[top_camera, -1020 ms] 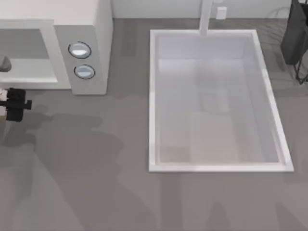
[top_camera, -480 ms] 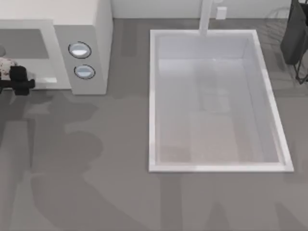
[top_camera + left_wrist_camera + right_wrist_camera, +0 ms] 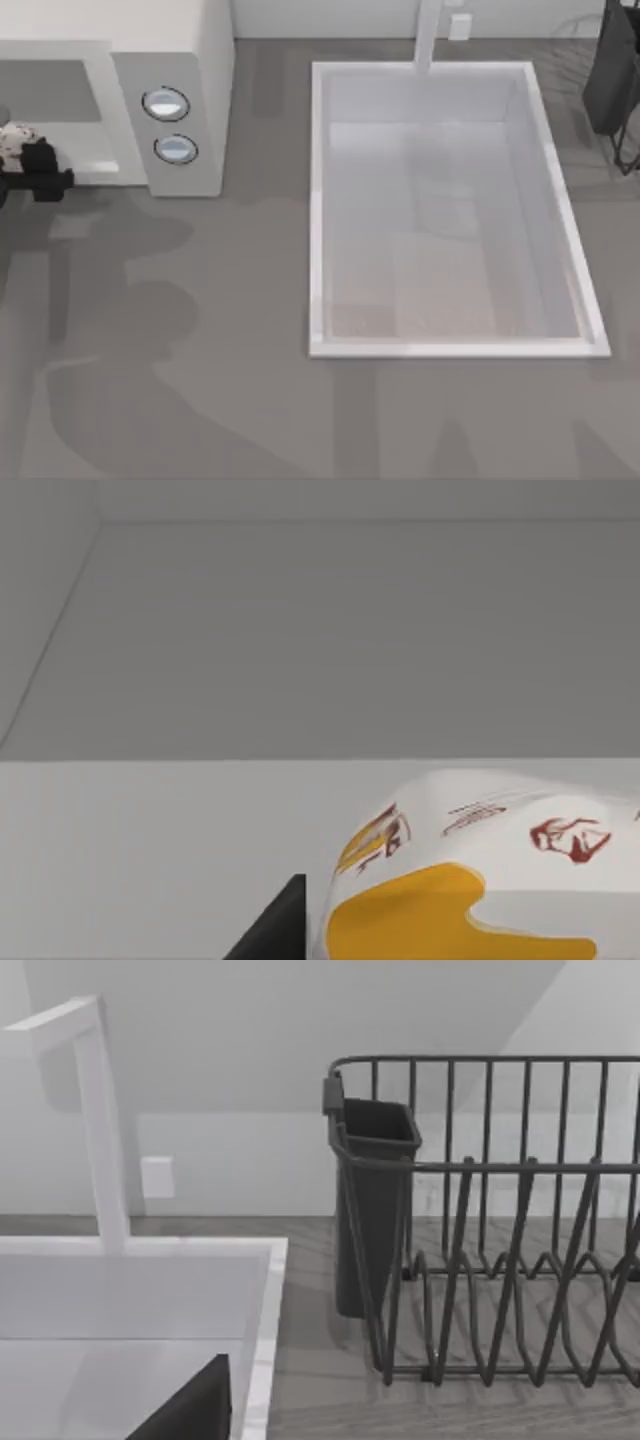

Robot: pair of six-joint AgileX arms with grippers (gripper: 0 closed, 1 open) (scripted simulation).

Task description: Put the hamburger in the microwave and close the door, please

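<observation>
Placement step in hand: at the nine o'clock edge of the top view, the left end effector (image 3: 35, 160) holds the hamburger (image 3: 15, 140) in its grip at the open mouth of the microwave (image 3: 190, 90), over the cavity's front lip. The next move, by judgement, calls for carrying the hamburger deeper, toward twelve o'clock, onto the cavity floor, then releasing and swinging the door shut. The right end effector (image 3: 190, 1410) sits parked near the sink (image 3: 320, 200) and dish rack (image 3: 500, 1240); I cannot tell its opening.

Grey surface (image 3: 230, 330) before me: microwave (image 3: 190, 60) at left rear, white sink basin (image 3: 318, 210) set mid-right, dark dish rack (image 3: 500, 1250) at right rear corner.
</observation>
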